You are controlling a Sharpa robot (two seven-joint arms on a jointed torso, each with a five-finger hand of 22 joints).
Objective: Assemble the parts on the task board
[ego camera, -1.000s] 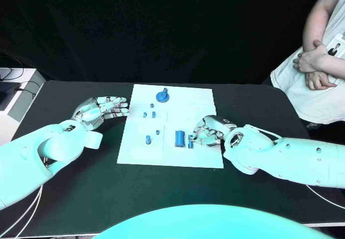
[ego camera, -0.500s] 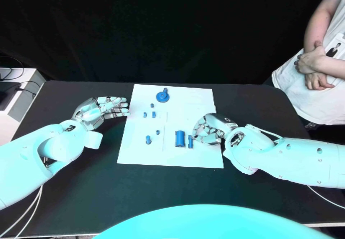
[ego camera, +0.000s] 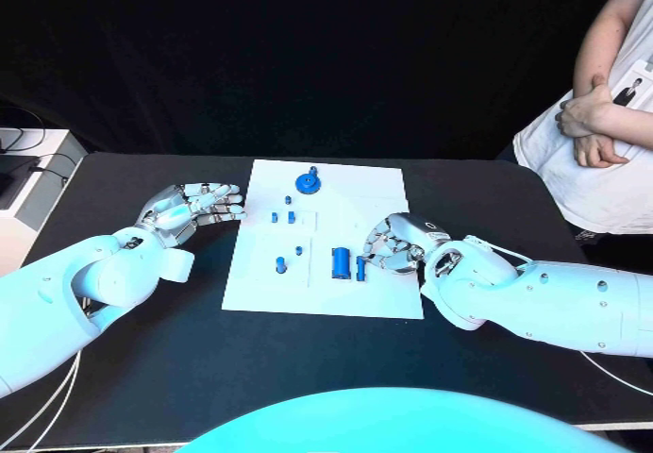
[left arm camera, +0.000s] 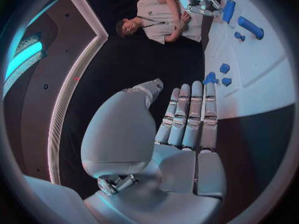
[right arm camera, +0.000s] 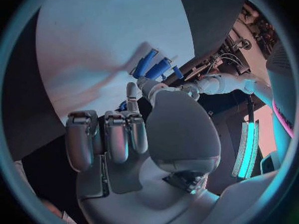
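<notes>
Parts, blue, lying flat side by side near the right of the task board (ego camera: 381, 184): a thick cylinder (ego camera: 339, 261) and, just to its right, a thin rod (ego camera: 360, 268). My right hand (ego camera: 394, 247) is just beside the rod, fingers curled down toward the board. I cannot tell whether a fingertip touches the rod or whether anything is held; my right wrist view shows the two pieces (right arm camera: 152, 64) just beyond my fingers (right arm camera: 106, 134).

Other parts: a round piece with a knob (ego camera: 309, 182) at the far middle of the board; a small pair (ego camera: 282, 217) left of centre with a tiny bit (ego camera: 289, 199) farther out; two short pegs (ego camera: 280, 265) at the near left.

My left hand (ego camera: 191, 206): off the board's left edge above the black table (ego camera: 150, 170), fingers loosely spread and straight, holding nothing.

Step in hand, as I judge it: picking up the thin rod. To do it well, I pinch the rod along its middle between thumb and one finger, coming in from the right so I do not nudge the cylinder and set it rolling. I lift straight up before turning it. The rod is slim and smooth; a grip at its end would likely let it pivot or slip.

A person (ego camera: 599, 123) stands at the far right, arms folded, touching nothing.
</notes>
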